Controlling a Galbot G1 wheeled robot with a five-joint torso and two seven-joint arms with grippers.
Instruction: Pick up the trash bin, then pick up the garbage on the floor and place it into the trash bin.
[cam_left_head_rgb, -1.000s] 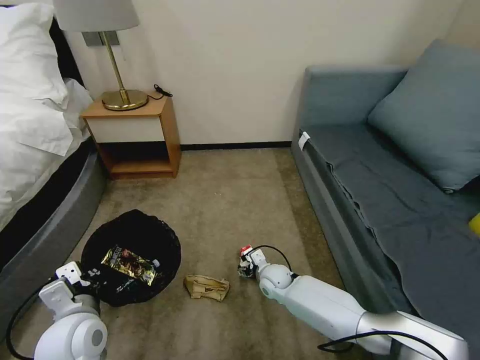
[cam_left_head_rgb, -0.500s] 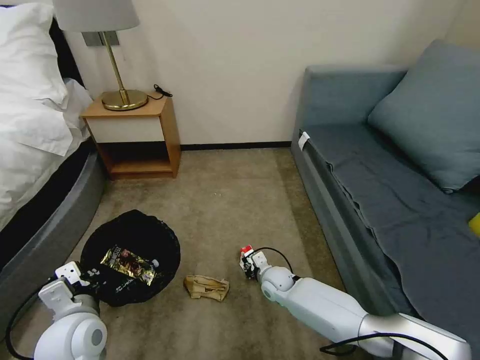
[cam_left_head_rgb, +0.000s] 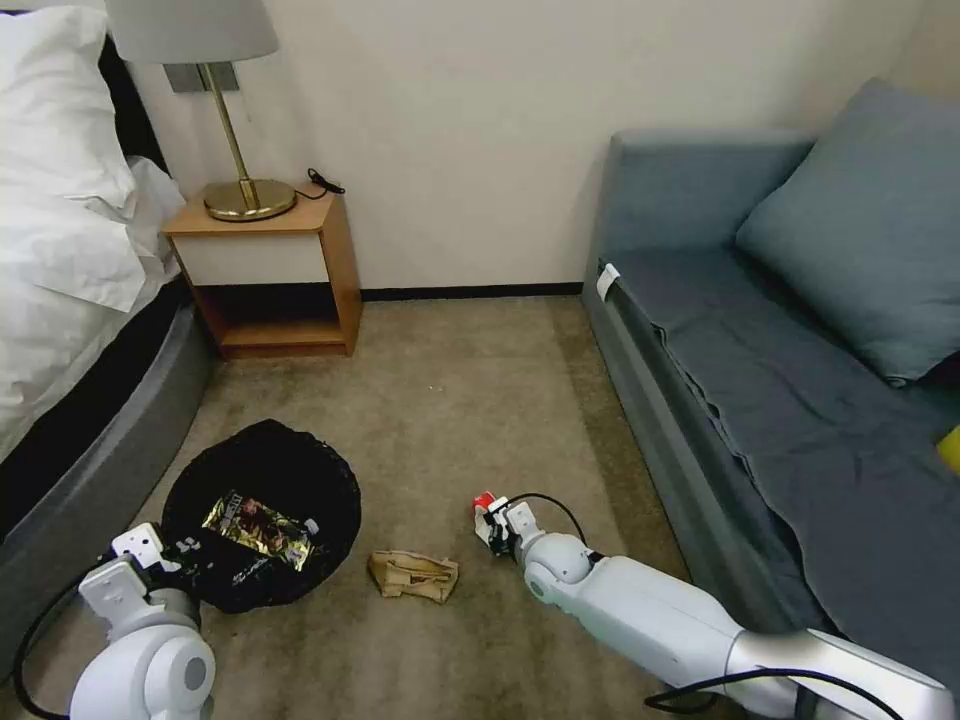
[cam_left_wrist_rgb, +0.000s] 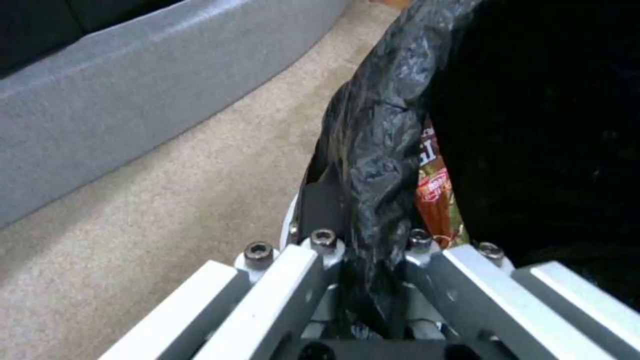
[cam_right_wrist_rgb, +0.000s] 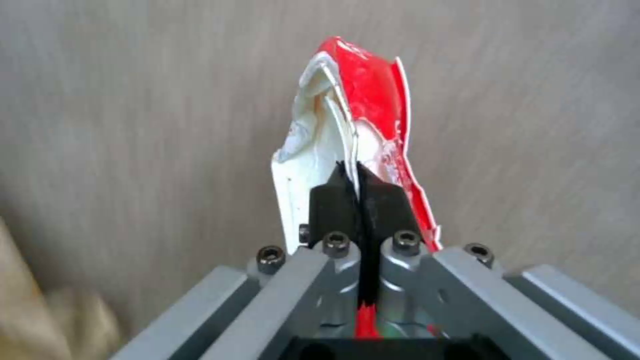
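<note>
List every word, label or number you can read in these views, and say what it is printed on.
Nothing reads clearly.
Snack wrapper in the trash bin: printed lettering, too blurred to read.
Same wrapper in the left wrist view: red logo, also unreadable.
Red-white packet in the right gripper: no legible print.
Tan paper on the floor: no print visible.

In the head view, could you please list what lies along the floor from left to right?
Left gripper → trash bin → crumpled tan paper → right gripper holding the red-white packet → sofa.
</note>
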